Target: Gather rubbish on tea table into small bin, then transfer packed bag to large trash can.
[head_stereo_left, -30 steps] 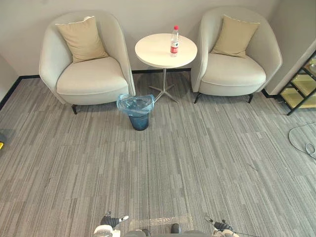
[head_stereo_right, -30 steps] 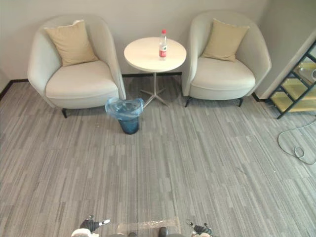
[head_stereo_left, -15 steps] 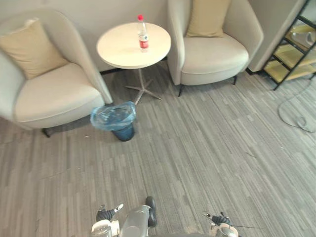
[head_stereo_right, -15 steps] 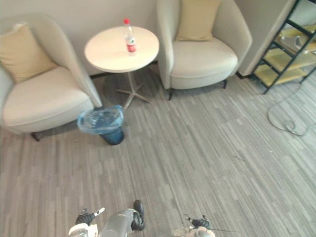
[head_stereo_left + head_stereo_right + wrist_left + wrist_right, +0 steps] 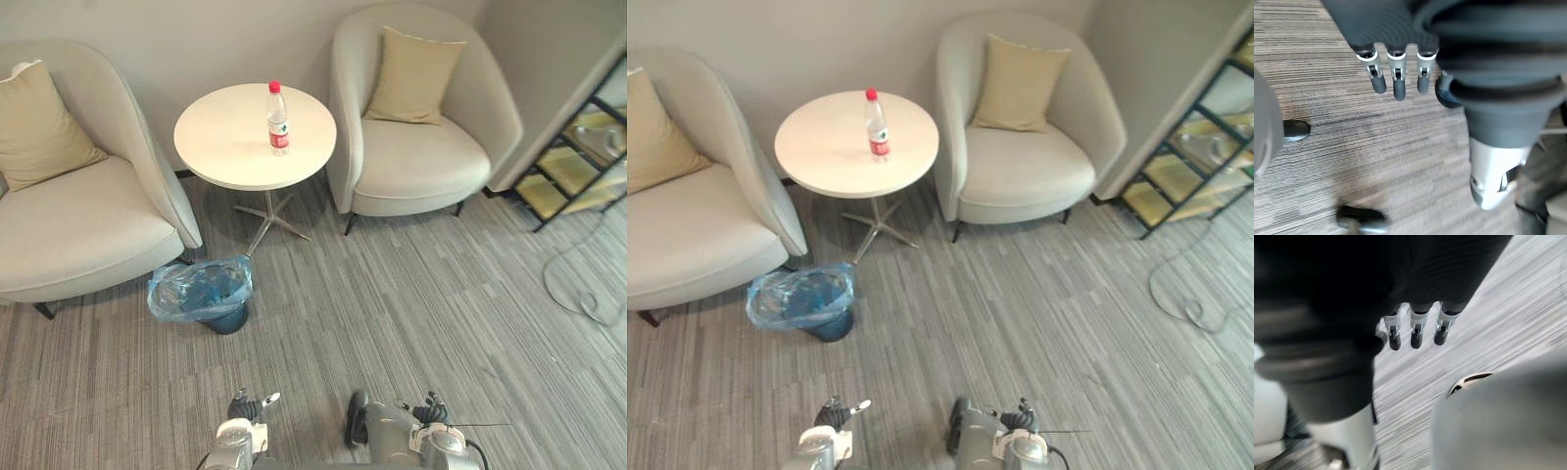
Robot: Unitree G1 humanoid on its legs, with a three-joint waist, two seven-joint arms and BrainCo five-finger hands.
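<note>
A clear plastic bottle (image 5: 278, 119) with a red cap and red label stands upright on the round white tea table (image 5: 220, 152) between two armchairs. On the carpet in front of the table, toward its left, sits the small dark bin (image 5: 203, 292), lined with a crumpled blue bag. My left hand (image 5: 247, 406) hangs low at the bottom edge of the eye views, far from the table. Its fingers (image 5: 1399, 85) are straight and hold nothing. My right hand (image 5: 428, 413) hangs likewise at the lower right, its fingers (image 5: 1416, 335) relaxed and empty.
A cream armchair (image 5: 69, 220) with a tan cushion stands left of the table, and another (image 5: 421, 162) stands to its right. A dark metal shelf (image 5: 578, 147) lines the right wall. A thin cable (image 5: 573, 294) loops on the grey carpet nearby.
The whole picture has shifted as the camera moved: table, bin and chairs now sit lower and nearer. The bottle still stands upright. Both hands still hang at the bottom edge.
</note>
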